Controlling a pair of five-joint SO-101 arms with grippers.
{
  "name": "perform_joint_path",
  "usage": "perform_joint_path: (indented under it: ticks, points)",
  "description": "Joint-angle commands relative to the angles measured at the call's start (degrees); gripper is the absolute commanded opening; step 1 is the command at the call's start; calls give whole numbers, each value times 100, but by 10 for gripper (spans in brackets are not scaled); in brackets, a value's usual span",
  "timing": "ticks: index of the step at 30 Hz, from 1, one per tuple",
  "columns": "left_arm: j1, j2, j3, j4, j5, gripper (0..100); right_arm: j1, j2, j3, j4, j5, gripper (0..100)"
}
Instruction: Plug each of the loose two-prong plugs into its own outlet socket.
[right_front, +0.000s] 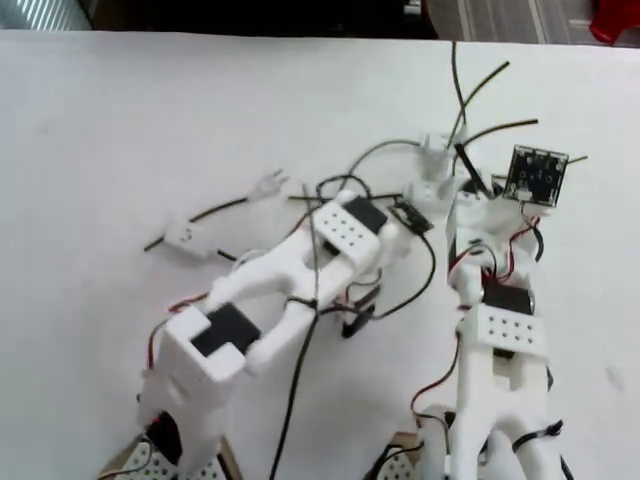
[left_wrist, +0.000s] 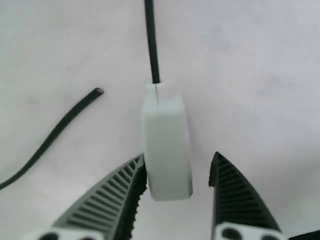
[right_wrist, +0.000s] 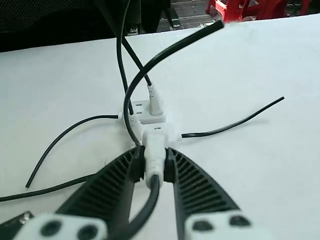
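R hand (right_wrist: 153, 159) clamped on plug (right_wrist: 152, 146); socket (right_wrist: 169, 134) just ahead of tips, axis in line. L hand (left_wrist: 180, 159) part-open astride corded block (left_wrist: 166, 135).

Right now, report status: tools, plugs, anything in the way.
Status: left tool open, straddling white block on a cord. Then right tool shut on white plug, at a socket. Black cords crossing over that socket.

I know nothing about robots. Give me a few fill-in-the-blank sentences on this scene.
1. The right gripper is ____ on a plug.
2. Every cord on the table is ____ in colour.
3. The left gripper is open around a ____ block.

Missing words: shut; black; white.
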Motion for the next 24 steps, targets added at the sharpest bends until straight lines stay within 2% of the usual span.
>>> perform_joint_path:
  ticks: [1,6,9,16,19,24]
  points:
    - [-101,-409,-686,510,-9,218,31,-40,-299,-136,35,17]
    - [-796,-365,-1108,633,-114,221,-57,-418,-299,303,35,17]
    - [-1182,-338,-949,413,-431,221,-251,-716,-290,620,35,17]
    - [-1859,-382,-651,-97,-642,220,-444,-875,-273,831,35,17]
    - [-1754,-523,-818,202,-633,218,-435,-884,-273,840,35,17]
    - [-1033,-919,-870,607,-607,218,-382,-892,-273,840,35,17]
